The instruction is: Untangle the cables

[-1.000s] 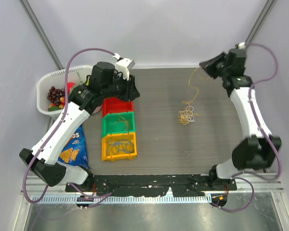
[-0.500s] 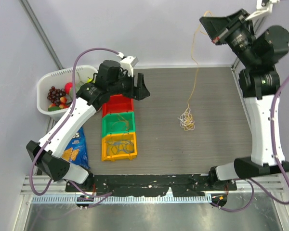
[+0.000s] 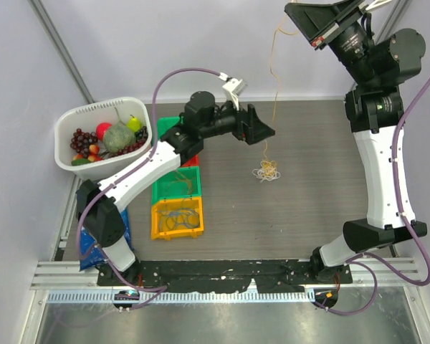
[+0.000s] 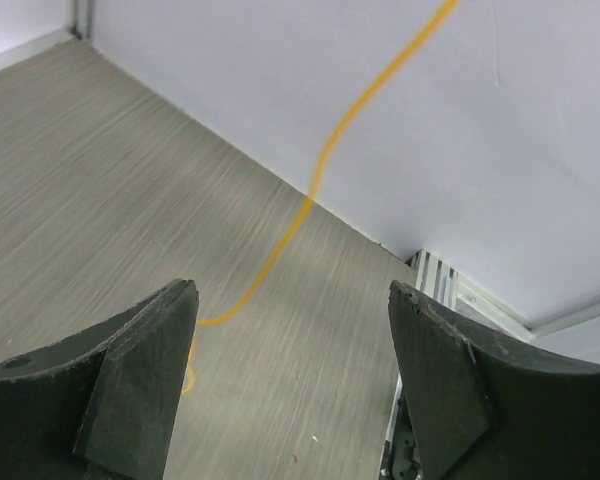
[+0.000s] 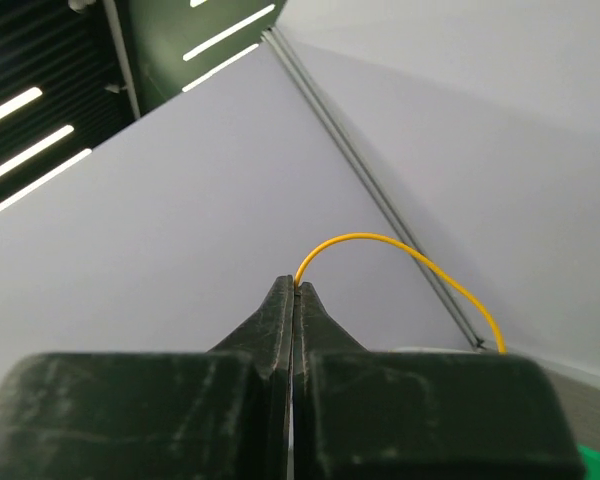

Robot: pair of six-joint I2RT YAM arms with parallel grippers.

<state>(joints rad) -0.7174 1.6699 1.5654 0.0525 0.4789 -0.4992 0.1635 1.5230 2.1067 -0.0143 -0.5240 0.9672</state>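
A tangled clump of thin yellow and white cables point(image 3: 264, 171) lies on the table's middle. One yellow cable point(image 3: 274, 72) rises from it to my right gripper point(image 3: 295, 16), which is raised high at the top and shut on the cable's end point(image 5: 298, 282). My left gripper point(image 3: 264, 132) is open and empty, reaching over the table just left of the hanging cable and above the clump. In the left wrist view the yellow cable point(image 4: 310, 200) runs up past the left finger point(image 4: 140, 350).
Red point(image 3: 189, 159), green point(image 3: 173, 186) and yellow point(image 3: 176, 217) bins stand in a row left of centre, the lower two holding cables. A white basket point(image 3: 100, 110) of fruit sits at the far left. A blue chip bag point(image 3: 123, 223) lies beside the bins.
My right gripper lifted the yellow cable higher, drawing the clump slightly left and back. My left arm swung right from the bins to beside the hanging cable.
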